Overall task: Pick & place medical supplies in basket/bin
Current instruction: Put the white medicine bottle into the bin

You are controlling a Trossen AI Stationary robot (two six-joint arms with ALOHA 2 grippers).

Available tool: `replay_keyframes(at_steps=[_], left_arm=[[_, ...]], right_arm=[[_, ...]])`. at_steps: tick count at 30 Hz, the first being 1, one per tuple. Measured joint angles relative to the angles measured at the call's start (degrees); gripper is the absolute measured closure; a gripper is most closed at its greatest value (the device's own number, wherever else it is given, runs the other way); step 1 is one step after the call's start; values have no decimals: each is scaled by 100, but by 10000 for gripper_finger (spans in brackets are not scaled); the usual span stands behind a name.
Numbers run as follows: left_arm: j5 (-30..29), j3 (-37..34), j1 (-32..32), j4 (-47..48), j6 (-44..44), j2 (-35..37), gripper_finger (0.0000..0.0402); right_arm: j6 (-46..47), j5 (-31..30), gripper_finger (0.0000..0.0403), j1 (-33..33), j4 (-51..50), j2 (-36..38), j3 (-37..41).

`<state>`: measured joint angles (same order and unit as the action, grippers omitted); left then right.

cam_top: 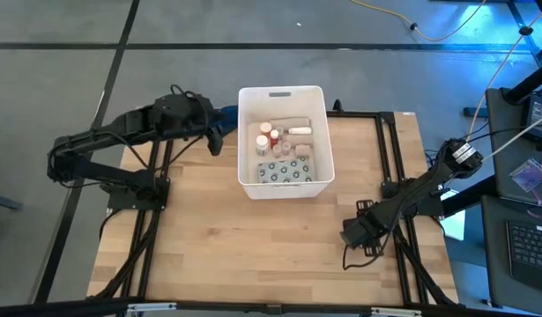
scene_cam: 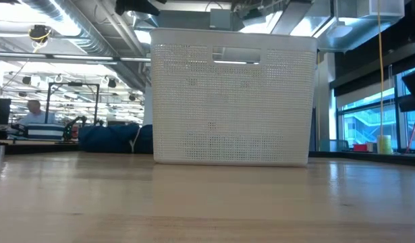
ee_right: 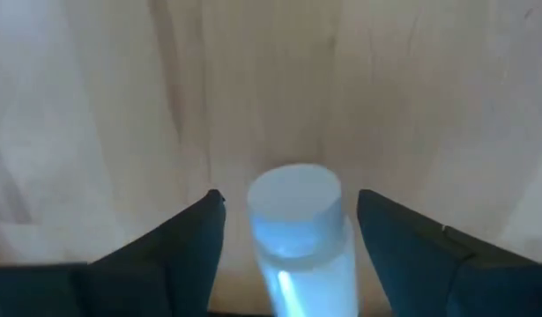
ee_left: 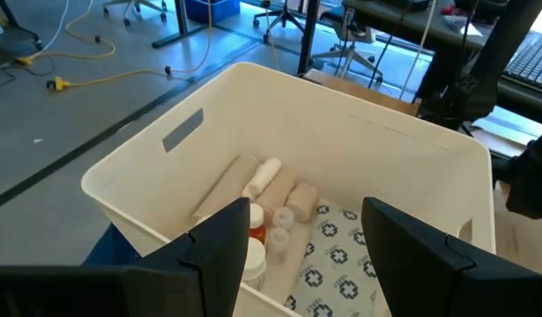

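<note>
The right gripper [ee_right: 288, 238] sits low over the wooden table [cam_top: 253, 255], near its right edge, fingers spread either side of a white-capped cylindrical plastic bottle [ee_right: 295, 231], not visibly pressing it. A square, centred squeeze looks wise before lifting. Farther off stands the tall white perforated plastic basket [cam_top: 283, 94], already holding beige rolls [ee_left: 231, 185], with the left gripper [ee_left: 306, 255] held open at its rim, possibly crowding the drop.

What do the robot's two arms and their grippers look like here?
Both arms are black with jointed, boxy links. The left arm and right arm each end in two flat dark fingers. A white cable runs by the right arm's base. No markings are legible.
</note>
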<state>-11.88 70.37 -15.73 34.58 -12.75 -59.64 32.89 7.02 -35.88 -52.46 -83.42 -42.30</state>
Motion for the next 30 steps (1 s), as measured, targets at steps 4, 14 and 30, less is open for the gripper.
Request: replay_keyframes(at_steps=[4,14,30], left_arm=[[0,0,0,-1,0,-2,190],[0,0,0,1,0,1,190],[1111,0,0,-361,279,355,190]], right_arm=[[-16,-45,183,0,268,-4,227],[182,-30,248,0,265,7,451],[586,-736,247,640,-188,-15,-2464]])
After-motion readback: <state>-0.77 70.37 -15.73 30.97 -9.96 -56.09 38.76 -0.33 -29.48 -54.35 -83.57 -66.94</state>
